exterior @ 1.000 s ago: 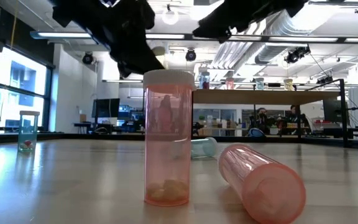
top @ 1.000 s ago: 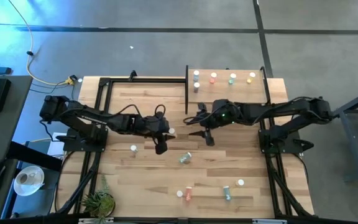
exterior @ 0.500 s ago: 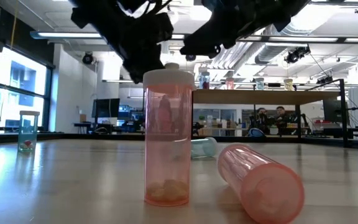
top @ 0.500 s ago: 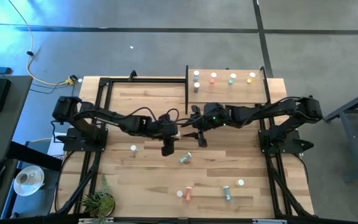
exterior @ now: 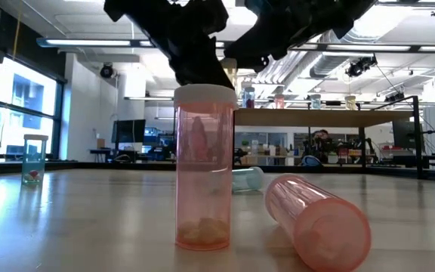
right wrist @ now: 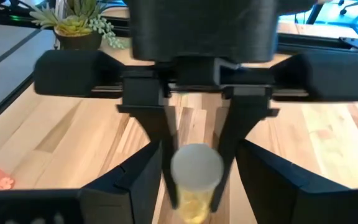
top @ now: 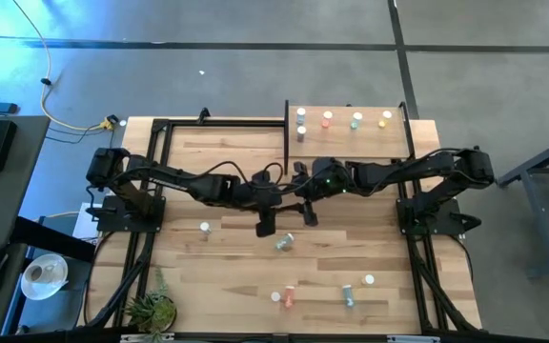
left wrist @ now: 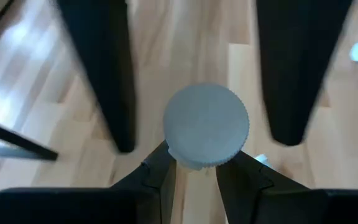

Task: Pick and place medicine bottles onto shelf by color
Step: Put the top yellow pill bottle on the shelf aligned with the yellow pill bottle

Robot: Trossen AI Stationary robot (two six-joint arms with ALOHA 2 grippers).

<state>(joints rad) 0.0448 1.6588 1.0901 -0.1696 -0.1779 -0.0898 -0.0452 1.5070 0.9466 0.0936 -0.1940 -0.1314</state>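
Observation:
A yellow medicine bottle (right wrist: 195, 202) with a white cap (left wrist: 207, 124) hangs above the table's middle, and my left gripper (top: 267, 225) is shut on it. My right gripper (top: 304, 210) faces it, open. Its two fingers (left wrist: 98, 81) stand on either side of the bottle without touching it. The shelf (top: 351, 143) at the far right carries two blue-grey bottles (top: 301, 124), a red one (top: 327, 118), a green one (top: 355, 120) and a yellow one (top: 386, 118), all upright. My left gripper pinches the yellow bottle by its body between its two fingertips (right wrist: 161, 134). The fingers slant down from the table's left. The bottle is lifted clear of the table, with its cap up and its yellow body between the fingers.
Loose bottles stand or lie on the near half of the table: one by the left (top: 205, 227), one lying near the middle (top: 284, 243), a red one (top: 288, 297) and a teal one (top: 348, 295). A potted plant (top: 151, 307) sits at the near left corner.
My left gripper has carried the yellow bottle toward the table's right, up to my right gripper, and the bottle now sits between that gripper's open fingers. My right gripper first came a little down and toward the left, then kept still.

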